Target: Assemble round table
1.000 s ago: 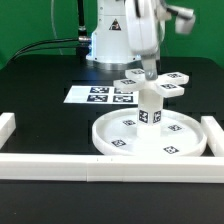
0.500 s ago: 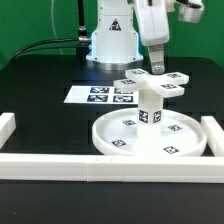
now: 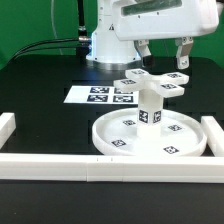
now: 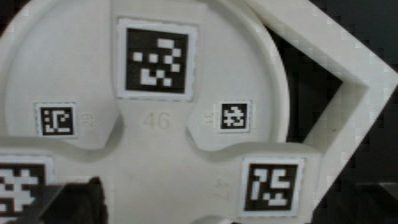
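The large round rimmed disc point(image 3: 120, 142) lies on the black table inside the rails. The short thick post point(image 3: 150, 110) stands upright at its middle. The small cross-shaped piece point(image 3: 151, 81) rests on top of the post. It fills the wrist view point(image 4: 169, 120), with several tags showing. My gripper point(image 3: 164, 58) hangs just above the cross-shaped piece. It is open and empty, with one finger point(image 3: 146, 47) and the other finger point(image 3: 183, 55) spread wide to either side and touching nothing.
The marker board point(image 3: 98, 95) lies flat behind the disc toward the exterior view's left. White border rails run along the front point(image 3: 100, 166), the left point(image 3: 8, 128) and the right point(image 3: 212, 135). The arm's base point(image 3: 108, 42) stands at the back.
My gripper has stayed above the cross-shaped piece and turned about its vertical axis, so both spread fingers now show. The cross-shaped piece stays on the post.
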Action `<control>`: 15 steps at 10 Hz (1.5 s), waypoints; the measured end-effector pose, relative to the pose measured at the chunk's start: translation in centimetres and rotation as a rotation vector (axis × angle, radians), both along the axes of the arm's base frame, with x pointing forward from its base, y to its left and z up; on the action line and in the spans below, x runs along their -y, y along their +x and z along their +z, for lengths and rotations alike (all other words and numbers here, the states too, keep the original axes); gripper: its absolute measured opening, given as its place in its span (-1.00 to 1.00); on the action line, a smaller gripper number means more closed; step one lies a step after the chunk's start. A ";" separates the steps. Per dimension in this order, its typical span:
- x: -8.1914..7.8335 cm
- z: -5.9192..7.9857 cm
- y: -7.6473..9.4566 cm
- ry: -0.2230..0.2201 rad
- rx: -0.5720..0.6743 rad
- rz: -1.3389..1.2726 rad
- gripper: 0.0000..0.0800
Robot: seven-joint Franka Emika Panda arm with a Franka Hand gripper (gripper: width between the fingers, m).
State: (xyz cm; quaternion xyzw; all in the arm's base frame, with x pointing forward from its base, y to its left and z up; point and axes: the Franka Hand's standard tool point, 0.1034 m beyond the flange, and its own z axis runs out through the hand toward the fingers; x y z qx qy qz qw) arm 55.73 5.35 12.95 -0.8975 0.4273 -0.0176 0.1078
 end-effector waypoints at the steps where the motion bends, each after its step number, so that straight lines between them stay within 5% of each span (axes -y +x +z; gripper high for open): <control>1: 0.0 0.0 0.0 -0.008 0.011 0.064 0.62; 3: 0.0 0.0 0.0 -0.030 0.036 0.213 0.62; 6: -0.2 0.0 0.0 -0.127 0.076 0.646 0.62; 9: -0.6 -0.2 1.3 -0.138 0.060 0.989 0.62; 15: 0.4 -0.5 1.0 -0.175 0.125 1.491 0.62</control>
